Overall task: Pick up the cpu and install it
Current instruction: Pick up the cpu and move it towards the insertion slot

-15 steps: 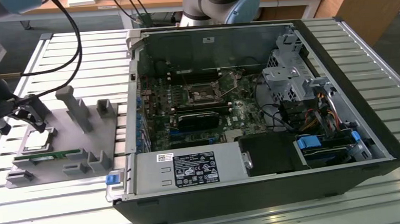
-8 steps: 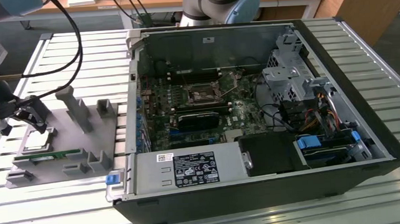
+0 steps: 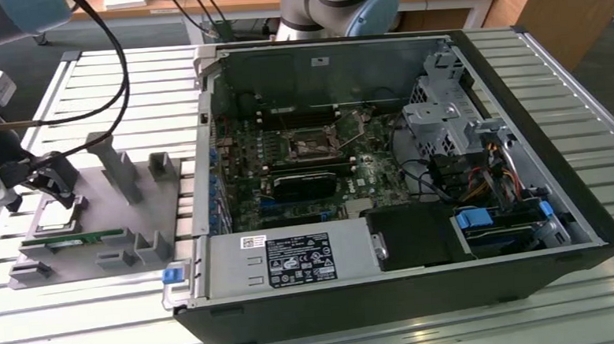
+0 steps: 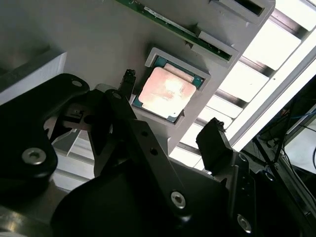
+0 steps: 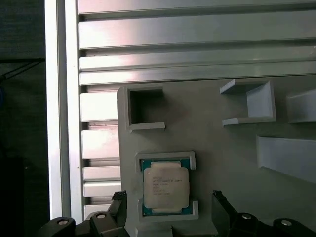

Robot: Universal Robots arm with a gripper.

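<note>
The cpu [image 5: 165, 186] lay flat with its silver top up, seated in a shallow raised-rim pocket [image 5: 167, 157] of the grey fixture [image 5: 207, 133]. A thin green border showed around the metal lid in both wrist views, and in the second wrist view the cpu [image 4: 167, 91] caught a pale glare. Nothing was holding it.

I had the gripper [image 5: 169, 202] spread wide over that pocket, with one of its black fingers [image 5: 220, 210] on each side of the chip and clear of it. The second wrist view showed the gripper [image 4: 170, 103] the same way, the jaws apart with the pocket between them. I could not tell whether the tips touched the fixture.

A long green memory stick [image 4: 163, 22] stood on edge in a slot of the same fixture, just beside the pocket.

In the exterior view the gripper [image 3: 50, 185] hung over the left part of the fixture [image 3: 131, 221], which rested on the slatted metal table [image 3: 554, 72]. To the exterior view's right of it, close alongside, lay the opened computer case [image 3: 399, 313], with its motherboard [image 3: 285, 161] exposed and the square socket [image 3: 314, 148] near the board's middle, well apart from the chip.
</note>
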